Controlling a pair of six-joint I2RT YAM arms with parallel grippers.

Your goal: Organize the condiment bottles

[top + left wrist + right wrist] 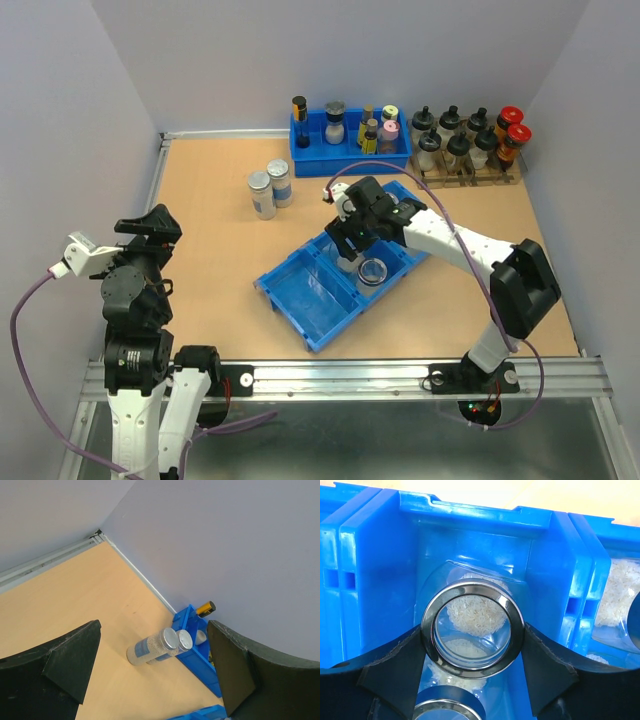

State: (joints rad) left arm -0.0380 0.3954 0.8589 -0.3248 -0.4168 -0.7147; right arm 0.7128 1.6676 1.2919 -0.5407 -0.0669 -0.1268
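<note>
Jar, clear glass with a metal rim and white grains inside, stood upright in a middle compartment of the blue tray; whether it rested on the floor or hung just off it could not be told. The right tool was clamped on it from above at a tilt, one finger on each side of the rim, so the jar's long axis ran at a slant to the tool. A second jar sat just beside it in the same compartment, on the near side, and a third jar was past the divider. Likely next was a straight lift or a release, with little room beside the neighbour. One capped jar and the other capped jar stood touching on the desk, left of and beyond the tray. They lay ahead of the left tool, which was spread apart, empty and well off them; the right arm looked nearer to them. Bin and rack stood at the back. No label or writing could be read.
</note>
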